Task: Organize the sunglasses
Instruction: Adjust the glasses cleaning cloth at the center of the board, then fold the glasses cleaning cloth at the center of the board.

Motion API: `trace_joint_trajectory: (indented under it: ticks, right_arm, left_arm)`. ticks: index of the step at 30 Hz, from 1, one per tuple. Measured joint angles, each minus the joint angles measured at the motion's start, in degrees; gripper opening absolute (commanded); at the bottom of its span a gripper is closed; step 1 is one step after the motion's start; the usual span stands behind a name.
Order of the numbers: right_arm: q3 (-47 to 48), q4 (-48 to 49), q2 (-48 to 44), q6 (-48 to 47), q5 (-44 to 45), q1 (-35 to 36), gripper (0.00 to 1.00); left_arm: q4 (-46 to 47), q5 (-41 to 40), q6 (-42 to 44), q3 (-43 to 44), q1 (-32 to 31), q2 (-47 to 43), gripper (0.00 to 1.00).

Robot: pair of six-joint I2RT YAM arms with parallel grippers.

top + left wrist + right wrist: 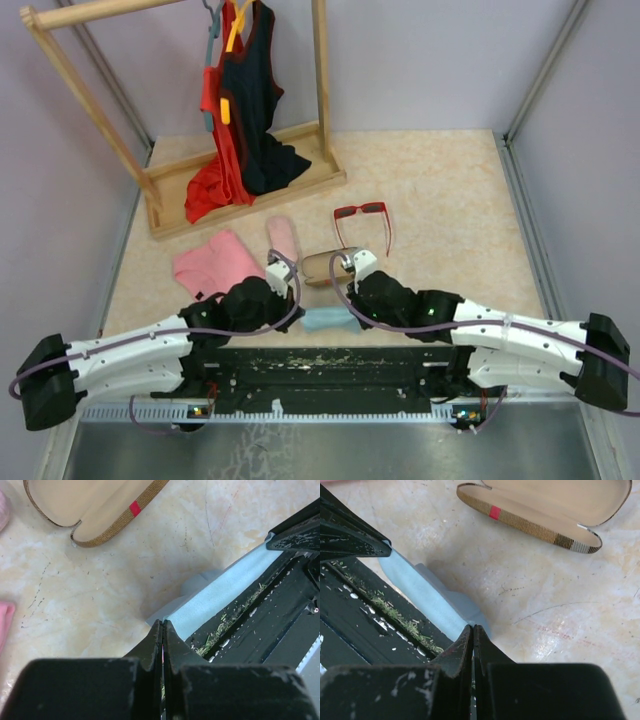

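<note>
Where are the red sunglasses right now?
Top view: the red sunglasses lie right of centre on the table, just beyond the open brown case.

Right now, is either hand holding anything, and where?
The left hand and right hand, both shut, meet opposite ends of the light blue cloth; a pinch cannot be told.

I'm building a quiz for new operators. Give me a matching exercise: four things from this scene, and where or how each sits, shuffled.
1 red sunglasses
2 brown striped case
3 light blue cloth
4 black top

A hanging on the wooden rack
B pinched between left gripper and right gripper
C lying open
D free on the table, beyond the case

Pairs: 1-D, 2-C, 3-B, 4-A
</note>
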Motion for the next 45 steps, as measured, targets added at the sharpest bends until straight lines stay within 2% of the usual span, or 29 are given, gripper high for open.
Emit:
trace_joint_trajectory:
  ticks: [5, 13, 18, 22, 31, 38, 45]
  right_arm:
    - [0.76, -2.56, 0.63, 0.9, -1.64, 0.0, 0.0]
    - [2.49, -5.99, -2.21, 2.6, -9.88, 0.0, 0.0]
    - [2.49, -7.72, -3.98, 4.57, -14.8, 0.0, 0.0]
    - [2.49, -9.35, -2.97, 5.9, -14.08, 0.02, 0.0]
    - [2.4, -7.02, 8.07, 4.72, -2.47, -1.53, 0.0]
    - [0.24, 3.54, 11.3, 0.44, 1.01, -9.55, 0.0]
    - [-1.88, 11.08, 15.72, -5.25, 3.21, -10.38, 0.0]
  left_arm:
    - [-1.64, 0.15, -0.09, 2.84, 0.0, 1.07, 0.0]
    - [-6.67, 3.43, 0.04, 10.62, -0.31, -0.81, 0.0]
    - [-10.4, 4.66, -0.44, 11.65, -2.21, -0.96, 0.0]
    - [-11.39, 4.85, -0.61, 11.61, -2.8, 0.72, 0.0]
    - [-0.57, -2.27, 0.57, 6.73, -2.75, 12.76, 0.0]
    - [8.39, -7.04, 3.02, 6.1, -1.25, 18.62, 0.0]
    - [16.09, -5.95, 6.88, 6.05, 2.78, 25.03, 0.0]
